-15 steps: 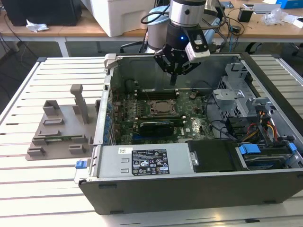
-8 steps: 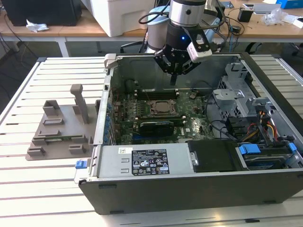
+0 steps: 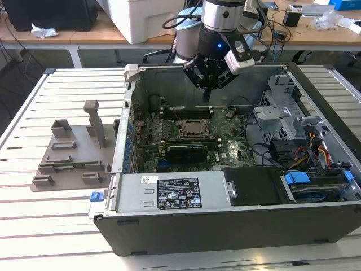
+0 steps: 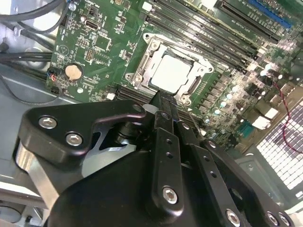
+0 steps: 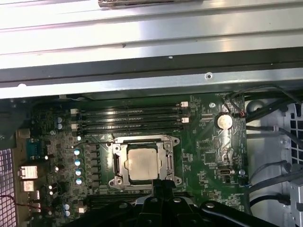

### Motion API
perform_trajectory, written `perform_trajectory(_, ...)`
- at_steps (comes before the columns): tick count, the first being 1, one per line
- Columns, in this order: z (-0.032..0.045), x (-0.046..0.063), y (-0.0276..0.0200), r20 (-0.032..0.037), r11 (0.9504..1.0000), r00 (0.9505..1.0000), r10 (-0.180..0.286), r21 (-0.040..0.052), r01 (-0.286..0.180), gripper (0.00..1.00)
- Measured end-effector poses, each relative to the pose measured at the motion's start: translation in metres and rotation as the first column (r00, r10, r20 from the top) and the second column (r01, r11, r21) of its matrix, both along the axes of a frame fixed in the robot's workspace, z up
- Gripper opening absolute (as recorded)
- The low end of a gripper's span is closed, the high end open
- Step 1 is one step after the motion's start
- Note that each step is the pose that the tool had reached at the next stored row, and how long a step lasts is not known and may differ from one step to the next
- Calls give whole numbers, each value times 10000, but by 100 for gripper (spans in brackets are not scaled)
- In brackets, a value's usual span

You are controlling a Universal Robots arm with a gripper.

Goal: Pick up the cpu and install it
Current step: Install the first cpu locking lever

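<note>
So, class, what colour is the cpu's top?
Silvery-grey, seen best in the second wrist view: the cpu.

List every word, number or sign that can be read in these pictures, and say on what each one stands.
No text can be quoted.
White label on the grey power supply: print is there, too small to read.
Green motherboard: white markings, too blurred to read.
Metal top of the cpu: no text can be made out.

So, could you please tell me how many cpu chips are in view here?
1. The cpu lies in the socket of the motherboard, seen in both wrist views, just ahead of the gripper. The grey holder at the exterior view's left might hide another.
</note>
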State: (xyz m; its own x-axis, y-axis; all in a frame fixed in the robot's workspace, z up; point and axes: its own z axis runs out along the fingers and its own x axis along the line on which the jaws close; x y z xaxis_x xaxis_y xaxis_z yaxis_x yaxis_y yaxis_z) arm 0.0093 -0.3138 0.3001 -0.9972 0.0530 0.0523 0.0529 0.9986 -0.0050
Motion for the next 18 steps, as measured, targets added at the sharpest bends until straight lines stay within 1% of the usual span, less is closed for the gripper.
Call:
perform_trajectory(4, 0, 0, 0, 1, 9995, 9995, 309, 3, -309, 11)
perform_trajectory(8, 0, 0, 0, 1, 9966, 9966, 823, 6, -823, 11)
perform_trajectory(11, 0, 0, 0, 1, 9915, 9915, 1298, 8, -1298, 11)
perform_trajectory(13, 0, 0, 0, 0, 9871, 9871, 1600, 9, -1600, 11)
perform_trajectory(18, 0, 0, 0, 2, 9769, 9769, 2137, 13, -2137, 11)
